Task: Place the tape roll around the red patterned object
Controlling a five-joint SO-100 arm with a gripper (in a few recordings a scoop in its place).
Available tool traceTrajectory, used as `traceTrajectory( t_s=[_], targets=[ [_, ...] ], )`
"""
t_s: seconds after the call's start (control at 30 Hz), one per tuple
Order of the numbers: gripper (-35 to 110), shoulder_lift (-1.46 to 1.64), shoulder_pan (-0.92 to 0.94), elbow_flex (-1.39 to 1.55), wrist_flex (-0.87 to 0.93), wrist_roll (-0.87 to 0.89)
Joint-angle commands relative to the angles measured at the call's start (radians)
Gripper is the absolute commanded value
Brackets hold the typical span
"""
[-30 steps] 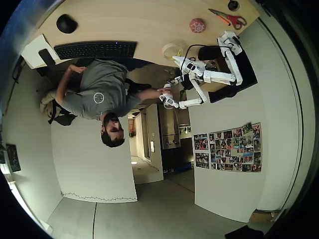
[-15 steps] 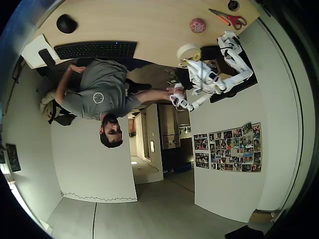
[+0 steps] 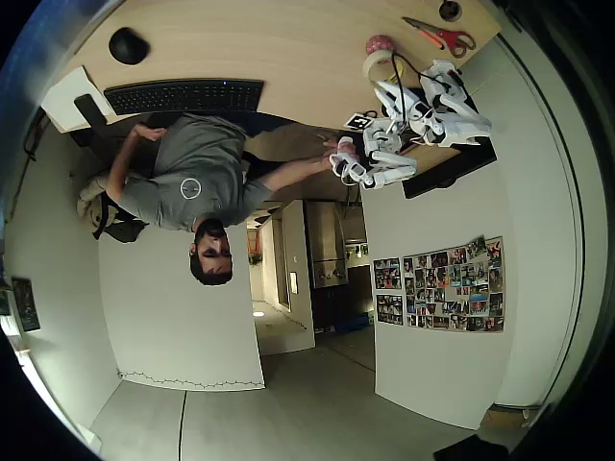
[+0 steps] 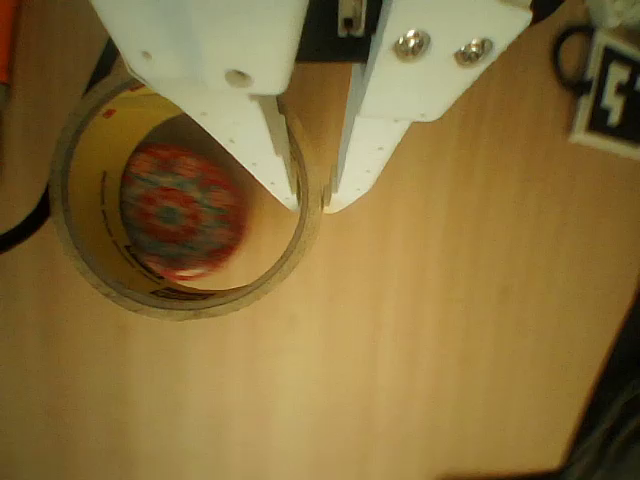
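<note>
The pincer (image 4: 312, 200) is nearly closed, its two tips nipping the wall of the tape roll (image 4: 185, 300) – one inside the ring, one outside. The roll is light, stiff, a bit slick; the wall is the right place to grip. The red ball (image 4: 182, 212) shows inside the ring, left of the tips – prob. not yet settled on the desk (image 4: 450, 330), blurry.

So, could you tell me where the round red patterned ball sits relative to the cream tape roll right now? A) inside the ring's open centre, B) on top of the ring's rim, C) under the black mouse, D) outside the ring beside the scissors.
A: in the wrist view the round red patterned ball shows within the open centre of the cream tape roll, whose wall the gripper pinches.
</note>
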Motion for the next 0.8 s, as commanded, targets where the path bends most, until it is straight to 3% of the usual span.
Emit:
traceTrajectory(
  t_s=[0.0, 0.13, 0.37, 0.6, 0.77],
  targets=[
    [0, 0.114, 0.084, 0.04, 0.028, -0.06],
    [0, 0.224, 0.172, 0.097, 0.034, -0.115],
    [0, 0.219, 0.135, 0.253, -0.158, -0.064],
    [0, -0.109, 0.089, 0.106, -0.262, -0.026],
    [22, -0.129, 0.092, 0.005, -0.187, -0.072]
  ],
)
